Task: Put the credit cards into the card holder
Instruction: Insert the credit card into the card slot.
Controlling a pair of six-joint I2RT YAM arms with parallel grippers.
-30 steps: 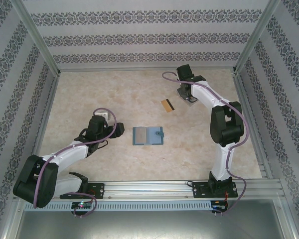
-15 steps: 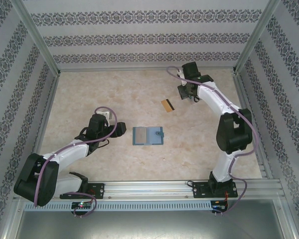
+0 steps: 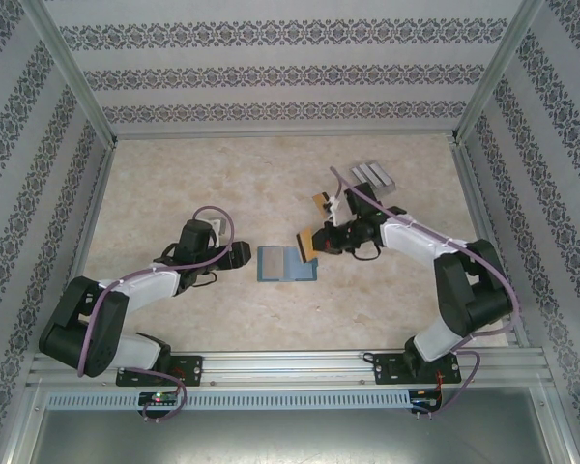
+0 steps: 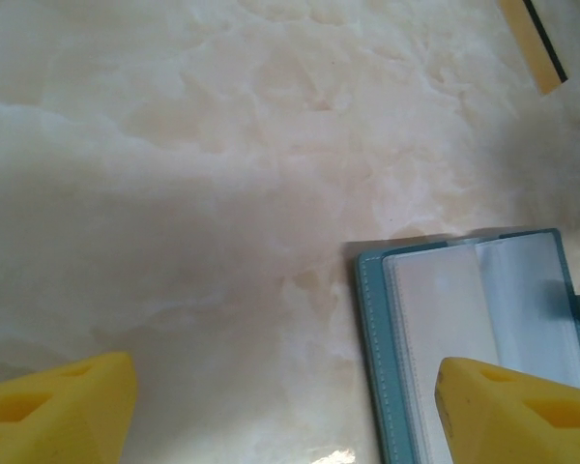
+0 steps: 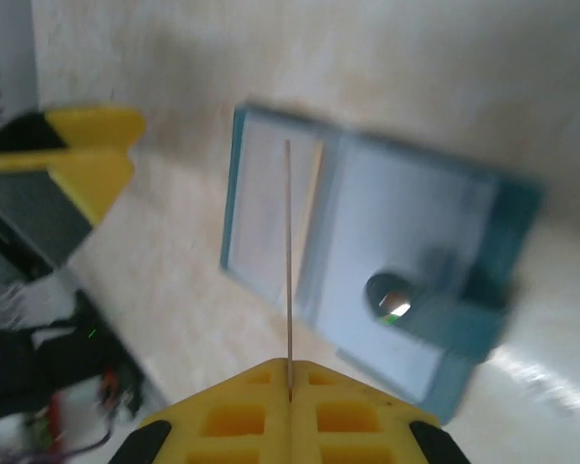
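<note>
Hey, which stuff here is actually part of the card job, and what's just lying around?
Part of the job:
wallet, lying open
orange card, pinched in the right end effector at the wallet
second orange card, lying flat farther back
grey rack, far right

Just lying about:
nothing

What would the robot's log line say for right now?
right end effector: shut on orange card, edge-on over card holder | card holder: open | left end effector: open, beside it | striped card: on table
</note>
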